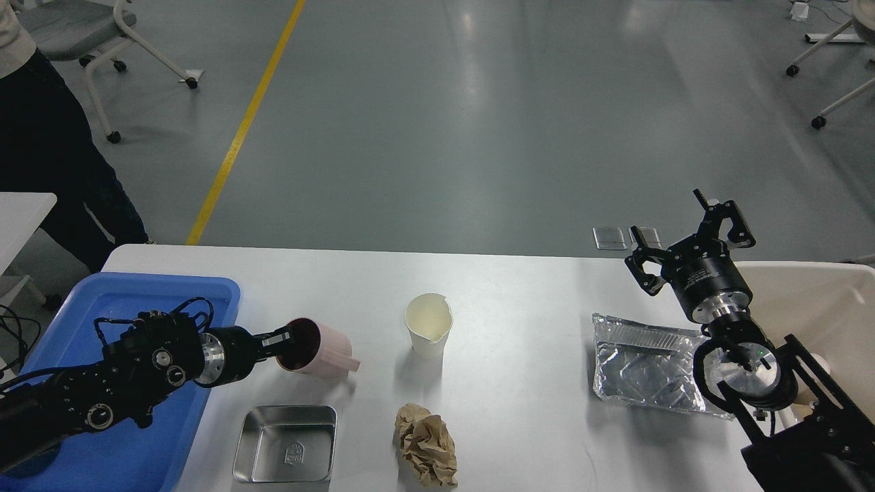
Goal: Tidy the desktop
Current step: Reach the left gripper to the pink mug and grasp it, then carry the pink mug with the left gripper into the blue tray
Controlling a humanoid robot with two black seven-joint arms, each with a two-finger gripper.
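Observation:
The white desktop [519, 294] fills the lower half of the head view. My left gripper [281, 345] reaches out over the blue tray's right edge and is shut on the rim of a pink mug [322, 348]. The mug is tipped on its side, mouth toward the gripper, handle to the right. My right gripper [683, 239] is open and empty above the table's far right edge, beyond a crumpled foil container [646, 365]. A white paper cup [428, 326] stands upright mid-table. A crumpled brown paper ball [425, 444] lies near the front edge.
A blue plastic tray [82, 307] sits at the left under my left arm. A cream-white bin [830, 301] stands at the right. A square metal dish [286, 444] lies at the front left. A person and chairs stand on the floor beyond the table at the left.

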